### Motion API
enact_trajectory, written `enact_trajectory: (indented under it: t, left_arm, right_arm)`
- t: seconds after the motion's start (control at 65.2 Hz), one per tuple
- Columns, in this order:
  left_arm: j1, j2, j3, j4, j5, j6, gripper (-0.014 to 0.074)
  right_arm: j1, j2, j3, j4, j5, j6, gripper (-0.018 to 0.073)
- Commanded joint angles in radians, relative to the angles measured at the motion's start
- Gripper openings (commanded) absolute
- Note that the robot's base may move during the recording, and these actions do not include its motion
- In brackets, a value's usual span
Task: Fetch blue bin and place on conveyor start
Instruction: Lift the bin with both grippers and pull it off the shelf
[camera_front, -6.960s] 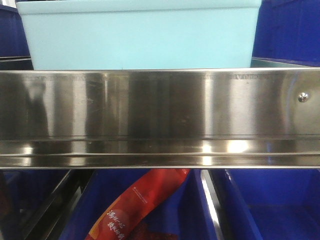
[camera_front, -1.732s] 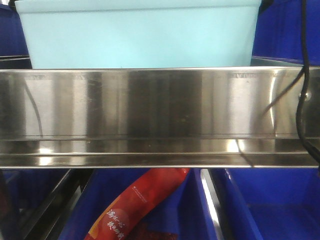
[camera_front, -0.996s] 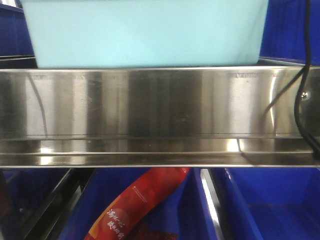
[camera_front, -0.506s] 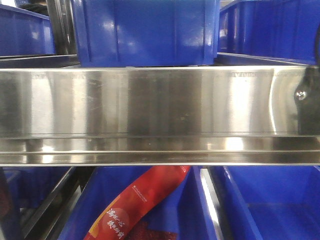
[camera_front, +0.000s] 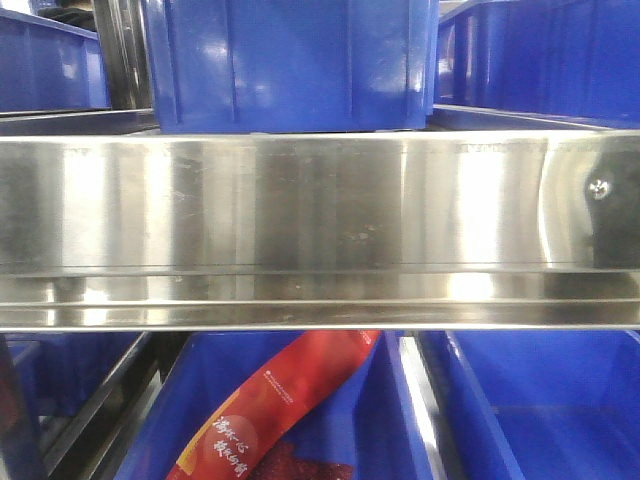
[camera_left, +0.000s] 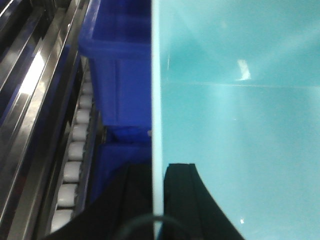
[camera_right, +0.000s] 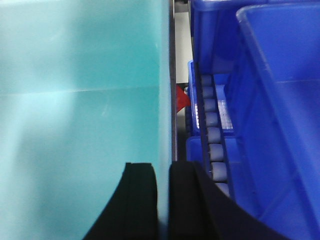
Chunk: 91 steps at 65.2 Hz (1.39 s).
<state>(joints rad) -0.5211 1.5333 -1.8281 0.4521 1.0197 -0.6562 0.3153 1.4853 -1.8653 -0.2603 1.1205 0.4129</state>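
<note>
A shiny steel shelf rail (camera_front: 320, 230) spans the front view, with a screw (camera_front: 600, 187) near its right end. Dark blue crates (camera_front: 290, 65) stand on the shelf behind it, and below it a red packet (camera_front: 275, 405) lies slanted in a lower crate (camera_front: 360, 430). The wrist views show rows of pale rollers (camera_left: 75, 150) beside more blue crates.

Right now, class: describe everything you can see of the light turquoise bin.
The blue bin is smooth, glossy turquoise plastic, apparently empty, with a faint line where wall meets floor. Both wrist views look down into it. The left gripper and the right gripper each clamp one thin side wall between black fingers, on opposite sides. Dark blue crates flank it. The front view does not show it.
</note>
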Motion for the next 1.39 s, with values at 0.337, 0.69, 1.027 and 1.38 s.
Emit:
enact_trajectory:
  t: [0.337, 0.69, 1.027, 1.38]
  left_arm:
    - [-0.001, -0.034, -0.09, 0.056, 0.022, -0.006, -0.0111]
    - [-0.001, -0.044, -0.09, 0.056, 0.072, -0.001, -0.0111]
    - [-0.001, -0.046, -0.09, 0.056, 0.018, -0.001, -0.0111]
    - [-0.001, -0.046, -0.09, 0.072, 0.004, -0.001, -0.0111]
  right_arm:
    - [0.029, -0.051, -0.003, -0.082, -0.029, -0.002, -0.0154]
    - [0.057, -0.06, 0.039, -0.109, -0.057, 0.024, -0.0154]
    - [0.057, -0.133, 0.156, -0.138, -0.227, 0.024, -0.0154]
    - [0.057, -0.13, 0.156, -0.138, -0.273, 0.024, -0.0154]
